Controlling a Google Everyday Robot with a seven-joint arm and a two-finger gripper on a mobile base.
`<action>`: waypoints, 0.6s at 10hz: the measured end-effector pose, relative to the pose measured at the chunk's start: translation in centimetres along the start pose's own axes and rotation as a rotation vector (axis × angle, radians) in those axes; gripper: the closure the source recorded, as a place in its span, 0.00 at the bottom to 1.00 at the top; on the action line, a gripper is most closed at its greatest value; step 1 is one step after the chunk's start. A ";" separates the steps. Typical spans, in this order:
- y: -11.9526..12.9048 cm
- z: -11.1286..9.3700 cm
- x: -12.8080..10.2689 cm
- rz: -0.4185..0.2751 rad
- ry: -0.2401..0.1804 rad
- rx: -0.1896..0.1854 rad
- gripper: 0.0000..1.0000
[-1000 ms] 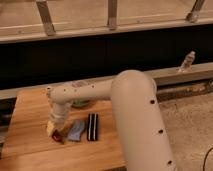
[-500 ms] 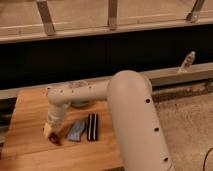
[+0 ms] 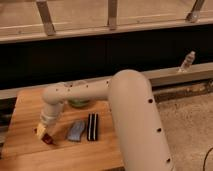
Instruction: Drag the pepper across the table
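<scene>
You are looking down on a light wooden worktop (image 3: 25, 107) with visible plank grain, which fills the lower left of the view, with a speckled floor (image 3: 185, 115) to its right and a dark wall with a pale ledge behind it. Your robot's big cream arm (image 3: 132, 115) rises from the lower right, bends at a broad elbow and reaches left across the worktop, then turns down toward the front left part of the surface. Partly hidden behind the forearm, near the back of the worktop, sits a green bowl (image 3: 80, 103). In front of it, near the middle of the worktop, a black-and-white striped block (image 3: 92, 126) lies with its long side running toward you, and a blue-grey cloth (image 3: 76, 130) lies just beside it on the left, the two close together or touching; you cannot tell which. Far off on the ledge at the upper right stands a small clear bottle (image 3: 187, 61). The gripper (image 3: 44, 134) points down at the front left of the worktop, well to the left of the cloth, and its jaws are nearly closed. The pepper (image 3: 47, 140), a small dark red shape, is right at the tip of the gripper, touching it; you cannot tell whether the jaws actually pinch it or only press against it.
</scene>
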 end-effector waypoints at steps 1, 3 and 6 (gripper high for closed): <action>0.6 0.2 -0.3 -0.021 0.008 -0.004 0.94; 1.9 1.0 -0.9 -0.060 0.030 -0.008 0.94; 3.1 1.9 -2.0 -0.111 0.072 0.006 0.94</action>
